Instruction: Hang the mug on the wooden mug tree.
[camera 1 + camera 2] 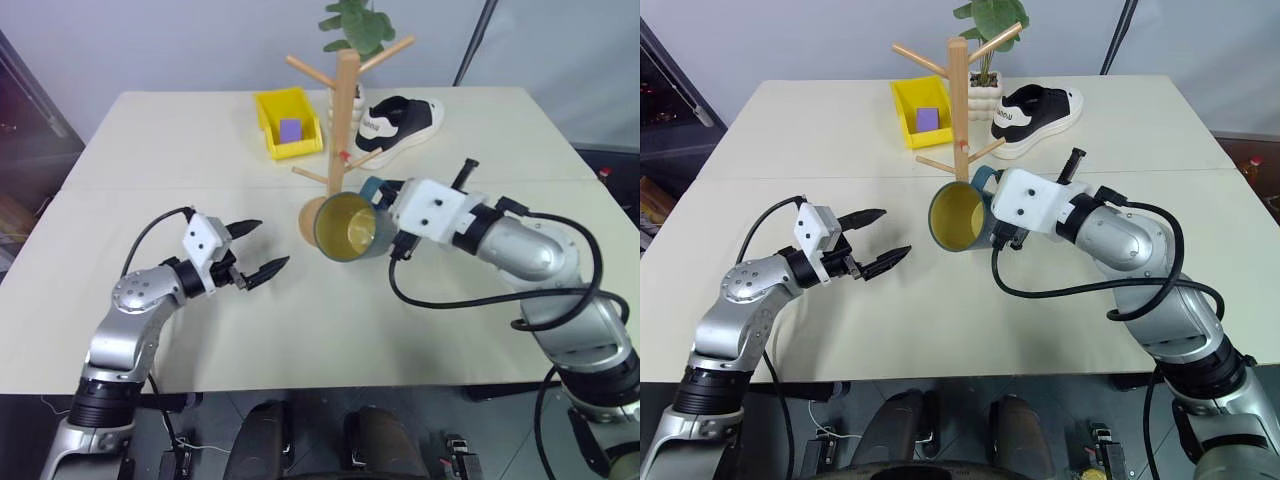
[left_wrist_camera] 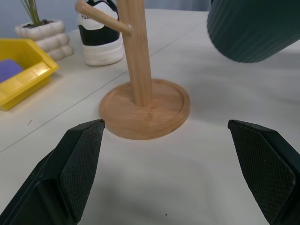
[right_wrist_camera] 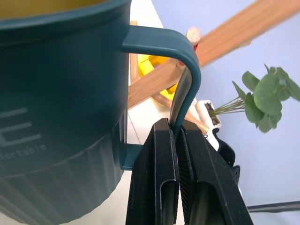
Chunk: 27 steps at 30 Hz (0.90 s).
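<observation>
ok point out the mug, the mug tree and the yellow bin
mug (image 1: 958, 216), right eye view, on its yellow inside
wooden mug tree (image 1: 959, 100), right eye view, on the upright post
yellow bin (image 1: 270, 108), left eye view, on its left wall

You have a pale cream table (image 1: 180, 330) with a seam running across its middle. On it stands the wooden mug tree (image 1: 343, 130) on its round disc base, just past the seam. Behind it sit a yellow bin (image 1: 287, 122) (a purple block inside), a black-and-white sneaker (image 1: 398, 124) and a small potted plant (image 1: 990, 40) at the far edge.
</observation>
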### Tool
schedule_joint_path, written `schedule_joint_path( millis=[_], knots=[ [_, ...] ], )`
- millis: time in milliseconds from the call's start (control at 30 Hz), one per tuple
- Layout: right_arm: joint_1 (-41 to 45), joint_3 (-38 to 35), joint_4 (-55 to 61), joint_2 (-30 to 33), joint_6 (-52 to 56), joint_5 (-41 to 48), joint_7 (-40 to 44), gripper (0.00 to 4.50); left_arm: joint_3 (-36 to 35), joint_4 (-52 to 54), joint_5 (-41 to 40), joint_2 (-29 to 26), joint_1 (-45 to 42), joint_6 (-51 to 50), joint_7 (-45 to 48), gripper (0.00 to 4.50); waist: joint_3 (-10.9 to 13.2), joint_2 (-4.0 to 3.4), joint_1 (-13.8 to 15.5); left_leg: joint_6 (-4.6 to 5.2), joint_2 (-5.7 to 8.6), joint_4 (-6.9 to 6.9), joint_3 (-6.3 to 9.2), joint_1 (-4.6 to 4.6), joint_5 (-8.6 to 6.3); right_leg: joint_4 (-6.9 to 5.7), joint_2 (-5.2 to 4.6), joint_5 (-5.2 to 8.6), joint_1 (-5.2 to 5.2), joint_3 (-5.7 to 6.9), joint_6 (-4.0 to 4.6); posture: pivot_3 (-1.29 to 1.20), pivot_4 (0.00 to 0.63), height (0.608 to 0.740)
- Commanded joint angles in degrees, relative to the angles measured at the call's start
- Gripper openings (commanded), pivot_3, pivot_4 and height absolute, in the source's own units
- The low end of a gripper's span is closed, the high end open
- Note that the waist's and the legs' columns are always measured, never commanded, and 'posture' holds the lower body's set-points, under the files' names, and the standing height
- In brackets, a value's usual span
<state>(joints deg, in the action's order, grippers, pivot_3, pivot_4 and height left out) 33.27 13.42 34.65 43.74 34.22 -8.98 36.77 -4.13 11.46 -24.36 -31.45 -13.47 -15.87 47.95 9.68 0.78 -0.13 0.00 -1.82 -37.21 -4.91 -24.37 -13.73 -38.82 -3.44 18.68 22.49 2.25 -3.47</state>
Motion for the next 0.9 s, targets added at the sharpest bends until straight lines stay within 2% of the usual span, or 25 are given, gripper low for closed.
schedule_joint_path(
  millis=[33,267,533,900],
  knots=[
    [4.3,0.4,0.2,0.5,0.4,-2.4,1.3,0.01,-3.6,5.0,-6.0,-1.7,-0.1,-3.8,1.3,4.5,0.0,0.0,-0.5,0.0,0.0,0.0,0.02,0.01,0.0,0.0,0.0,0.0,-0.02,0.01,0.0,0.0,0.15,0.74],
    [10.8,3.2,-5.0,-1.6,0.5,-5.0,2.5,0.01,-6.1,7.5,-10.3,-4.5,0.3,-8.5,1.4,4.5,0.0,0.01,-0.9,-0.03,0.0,0.0,0.01,0.06,0.02,-0.09,0.0,0.0,-0.01,0.02,0.0,0.0,0.15,0.74],
    [16.2,6.0,-10.2,-5.5,-0.1,-7.7,2.8,0.01,-4.8,8.4,-10.1,-3.4,1.1,-8.4,0.1,4.5,0.0,0.02,-0.8,-0.03,0.01,-0.01,0.0,0.05,0.02,-0.1,0.0,0.0,-0.01,0.02,0.0,0.0,0.15,0.74],
    [18.2,8.1,-14.1,-6.9,-0.6,-11.4,3.9,0.01,-5.6,10.3,-13.0,-3.2,-0.1,-10.0,-0.6,4.5,0.0,0.04,-0.8,-0.03,0.01,-0.01,0.0,0.04,0.02,-0.12,0.0,0.0,0.0,0.02,0.01,0.0,0.15,0.74]
  ],
)
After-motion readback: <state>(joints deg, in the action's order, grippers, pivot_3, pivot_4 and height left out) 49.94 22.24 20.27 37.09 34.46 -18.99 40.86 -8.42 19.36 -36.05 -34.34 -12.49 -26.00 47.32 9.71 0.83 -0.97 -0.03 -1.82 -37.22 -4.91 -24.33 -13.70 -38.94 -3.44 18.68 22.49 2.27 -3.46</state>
